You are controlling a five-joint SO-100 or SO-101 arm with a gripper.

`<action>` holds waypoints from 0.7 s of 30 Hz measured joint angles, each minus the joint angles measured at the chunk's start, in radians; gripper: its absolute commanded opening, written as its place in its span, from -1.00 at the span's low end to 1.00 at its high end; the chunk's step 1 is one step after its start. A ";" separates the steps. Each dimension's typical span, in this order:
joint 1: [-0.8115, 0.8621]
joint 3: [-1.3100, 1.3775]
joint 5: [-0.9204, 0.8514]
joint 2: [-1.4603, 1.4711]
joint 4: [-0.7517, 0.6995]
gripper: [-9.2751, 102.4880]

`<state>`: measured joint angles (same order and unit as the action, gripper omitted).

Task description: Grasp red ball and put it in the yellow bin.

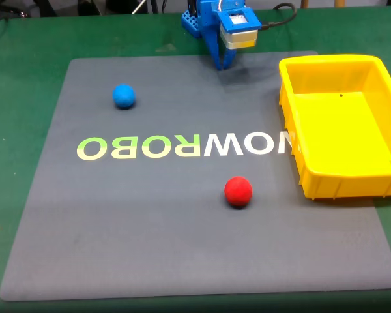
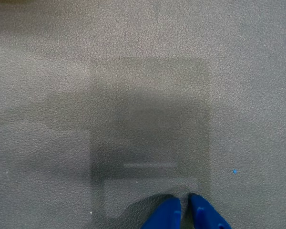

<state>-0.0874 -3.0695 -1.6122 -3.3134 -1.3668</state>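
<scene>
A small red ball [image 1: 238,192] rests on the grey mat, in the front middle of the fixed view. The yellow bin [image 1: 292,111], a large rectangular tray with raised walls, stands at the mat's right edge with nothing inside. My blue gripper [image 1: 221,64] hangs at the back of the mat, far from the ball and left of the bin's far corner, pointing down. In the wrist view the two blue fingertips [image 2: 168,214] sit almost together just above bare mat, so the gripper [image 2: 184,202] is shut with nothing in it.
A small blue ball [image 1: 124,96] lies at the mat's back left. The grey mat [image 1: 150,235] bears pale "ROBO" lettering and lies on a green table [image 1: 13,104]. Cables run behind the arm's base.
</scene>
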 measured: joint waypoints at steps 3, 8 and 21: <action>0.000 0.000 0.000 0.000 0.000 -0.83; 0.000 0.000 0.000 0.000 0.000 -0.83; 0.006 0.000 -0.008 0.000 0.000 -0.83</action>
<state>-0.0813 -3.0695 -1.6199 -3.3134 -1.3668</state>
